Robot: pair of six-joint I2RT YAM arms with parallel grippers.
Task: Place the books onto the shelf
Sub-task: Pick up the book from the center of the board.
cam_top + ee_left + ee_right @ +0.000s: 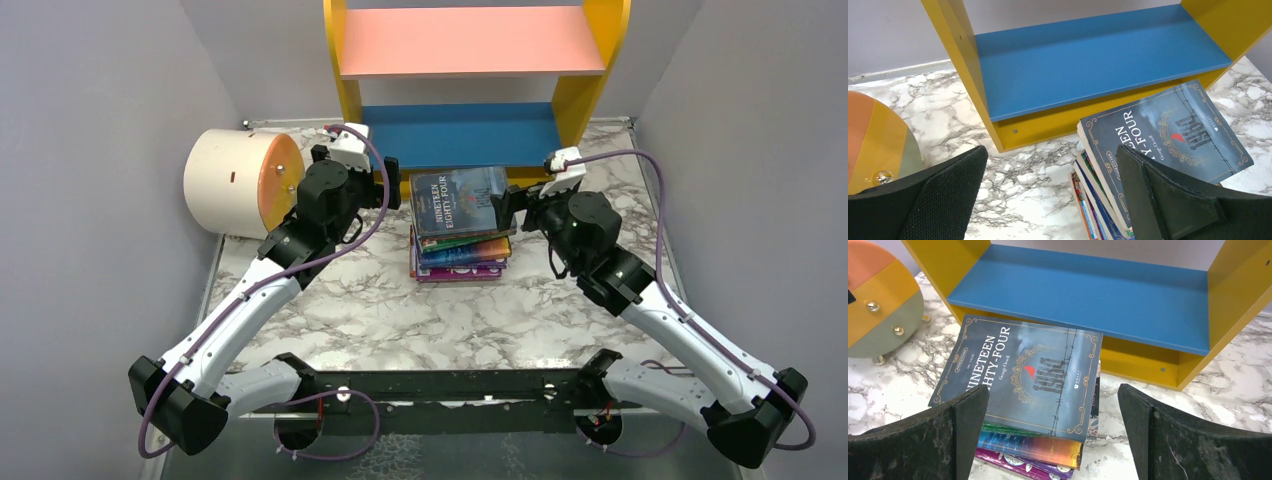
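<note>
Several books [460,228] noted in one flat stack on the marble worktop [340,300], just in front of the shelf [585,90] and its blue lower board [460,133]. Dark blue "Nineteen Eighty-Four" [1023,372] lies on top; green, orange and purple edges are seen beneath it. No book is seen on the blue board or on the pink upper board [470,40]. Task judged not yet begun.

Stack is bracketed by the two arms. Left gripper [392,183] is held just off the stack's left end, jaws spread wide, with bare marble and part of the stack between them in the left wrist view. Right gripper [506,208] is held at the stack's right end, jaws likewise spread wide and empty. Contact with the books cannot be told.

Key relation: the long axis of the top cover is judged to run side to side, parallel to the shelf front, so a short end is presented to each gripper. From the right jaws the stack lies ahead, slightly left and below. From the left jaws it lies ahead, to the right and below. Right arm judged slightly nearer. The shelf opening lies directly beyond the stack.

Cream cylinder [235,180] with orange face noted left of the left gripper, apart from the books.
</note>
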